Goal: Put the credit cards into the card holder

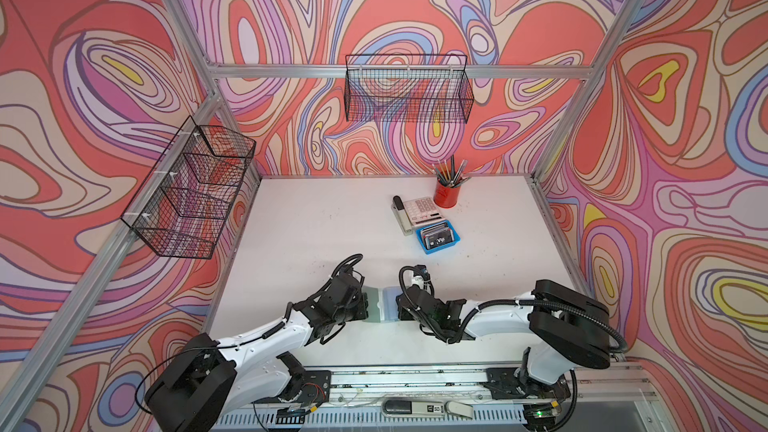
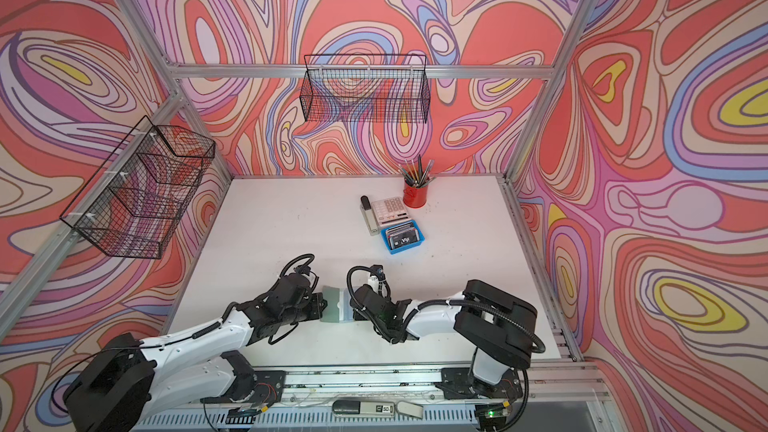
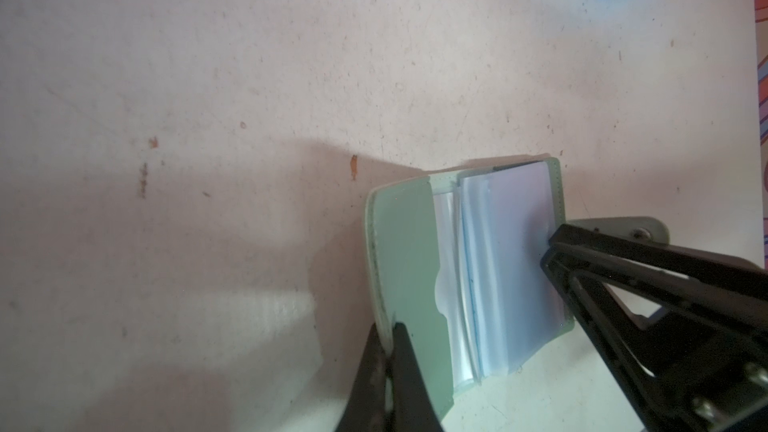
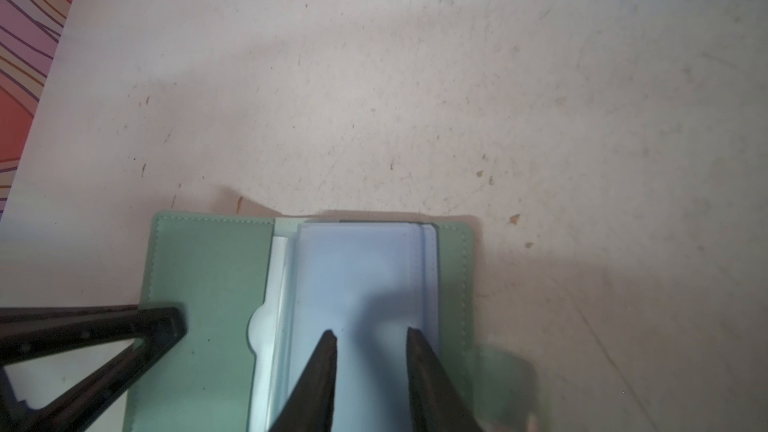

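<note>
Card holder: the small sage-green leather-like card holder (image 1: 381,304) (image 4: 216,276) is lying open at the near middle of the white tabletop (image 1: 311,234), between both grippers, with its spine running near to far.
Left gripper: the left gripper (image 3: 392,334) is pinching the outer edge of the left green cover, jaws together on it.
Right gripper: the right gripper (image 4: 370,334) is resting over the clear sleeves, jaws apart and clamping nothing.
Cards: the thin plastic credit cards (image 1: 435,236), dark "Vip" one on top, are sitting in the small blue plastic tray (image 1: 444,246), far and right of the right gripper. Their long axis is running left to right, slightly tilted.
Nearer arm: the right one, I am judging.
Surface and room: flat, scuffed white. Bare tabletop is lying between holder and tray. The white calculator (image 1: 422,207) and the red pencil cup (image 1: 446,195) are standing just beyond the tray.
</note>
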